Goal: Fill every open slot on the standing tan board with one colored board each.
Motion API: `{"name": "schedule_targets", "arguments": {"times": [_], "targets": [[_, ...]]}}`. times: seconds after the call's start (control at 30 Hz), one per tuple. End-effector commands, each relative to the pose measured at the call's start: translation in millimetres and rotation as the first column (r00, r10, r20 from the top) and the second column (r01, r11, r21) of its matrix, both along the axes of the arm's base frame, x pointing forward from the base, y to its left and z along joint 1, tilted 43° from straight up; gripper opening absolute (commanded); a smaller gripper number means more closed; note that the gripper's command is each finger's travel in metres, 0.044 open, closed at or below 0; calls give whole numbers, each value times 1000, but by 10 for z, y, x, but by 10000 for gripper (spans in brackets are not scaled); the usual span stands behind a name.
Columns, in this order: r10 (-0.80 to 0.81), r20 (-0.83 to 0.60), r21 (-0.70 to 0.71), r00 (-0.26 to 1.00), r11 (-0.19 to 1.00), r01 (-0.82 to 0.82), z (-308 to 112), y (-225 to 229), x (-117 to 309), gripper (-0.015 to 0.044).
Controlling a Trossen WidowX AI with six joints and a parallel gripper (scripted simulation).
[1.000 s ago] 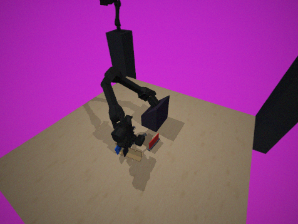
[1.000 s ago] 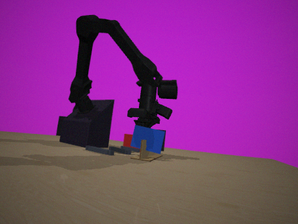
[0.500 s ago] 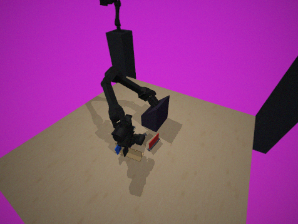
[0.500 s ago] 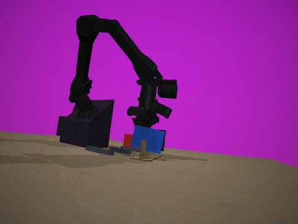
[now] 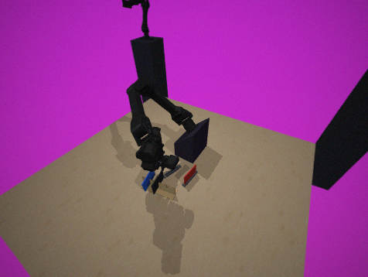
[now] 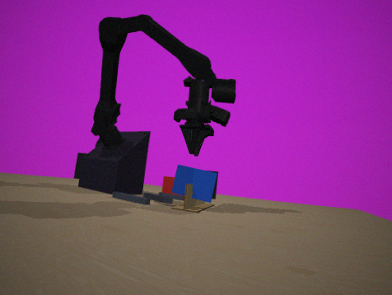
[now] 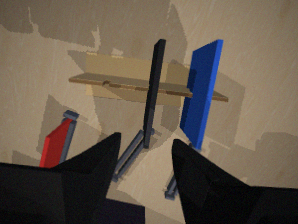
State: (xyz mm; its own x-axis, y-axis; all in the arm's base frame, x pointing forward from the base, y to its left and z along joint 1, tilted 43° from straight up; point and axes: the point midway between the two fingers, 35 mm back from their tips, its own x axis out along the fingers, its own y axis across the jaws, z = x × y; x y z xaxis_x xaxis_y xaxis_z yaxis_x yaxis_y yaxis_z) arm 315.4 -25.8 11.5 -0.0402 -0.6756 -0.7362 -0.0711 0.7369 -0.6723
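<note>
With its fingers parted partway and nothing between them, my gripper (image 6: 196, 153) (image 7: 147, 141) hangs above the boards, clear of them. Below it, in the wrist view, the tan board (image 5: 166, 191) (image 6: 189, 198) (image 7: 132, 87) stands on its flat base, running left to right. The black board (image 5: 157, 183) (image 6: 216, 185) (image 7: 154, 95) sits crosswise on it, right of the middle, and the blue board (image 5: 148, 181) (image 6: 194, 183) (image 7: 202, 95) crosses it near the right end. I see an open slot (image 7: 106, 83) toward the left end. The red board (image 5: 190, 174) (image 6: 168, 184) (image 7: 56, 144) stands upright in its holder (image 5: 196, 173) (image 7: 69, 135) at the near left. Two more holders, a left one (image 7: 129, 156) and a right one (image 7: 171, 186), lie at the near side with no board in them; I can't tell how deep the crossed boards sit.
</note>
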Motion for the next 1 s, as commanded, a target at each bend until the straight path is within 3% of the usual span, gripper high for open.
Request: {"name": "schedule_targets", "arguments": {"times": [0.0, 0.1, 0.4, 0.67, 0.83, 0.97], "targets": [[-15, 40, 22, 999, 1000, 14, -35, 256, -67, 185], [-73, 72, 41, 995, 997, 70, -221, 646, -393, 185], [-207, 149, 10, 967, 978, 208, -482, 1141, -1234, 185], [-210, 152, 9, 966, 977, 211, -510, 1131, -1254, 185], [-210, 153, 7, 966, 977, 211, -987, 737, -1310, 185], [-210, 153, 6, 966, 977, 211, -1005, 719, -1315, 185]]}}
